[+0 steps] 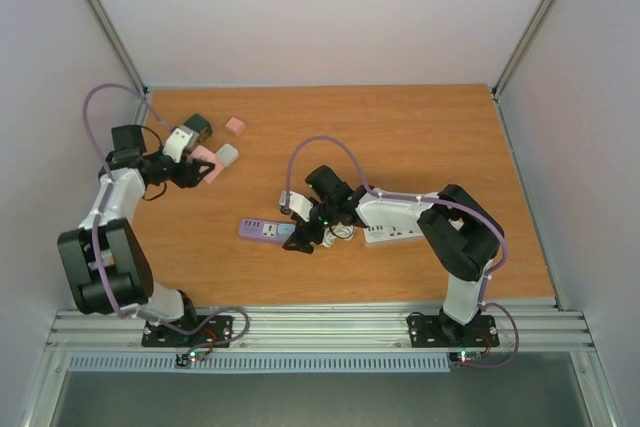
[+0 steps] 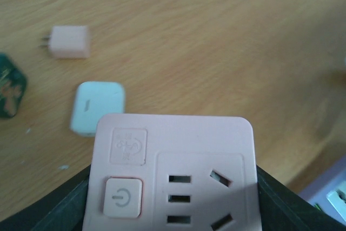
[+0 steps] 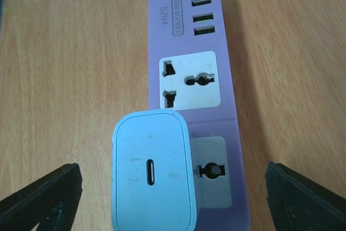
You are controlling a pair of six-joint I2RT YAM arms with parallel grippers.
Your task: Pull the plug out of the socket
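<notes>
Plug (image 3: 153, 171), smooth rounded blue plastic, sitting in purple strip (image 3: 194, 41); right gripper (image 3: 173, 193) spreading wide, bare table (image 3: 65, 79) flanking both sides. Left gripper (image 2: 173, 204) clamping pink socket (image 2: 173, 160).

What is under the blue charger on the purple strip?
The blue charger sits on a white outlet panel of the purple strip; only its right part, with one slot, shows. The rest and the prongs are covered.

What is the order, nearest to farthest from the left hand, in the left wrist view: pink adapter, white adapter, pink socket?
1. pink socket, held in the left hand itself.
2. white adapter, just beyond the socket, left of centre.
3. pink adapter, farther back on the table, upper left.
</notes>
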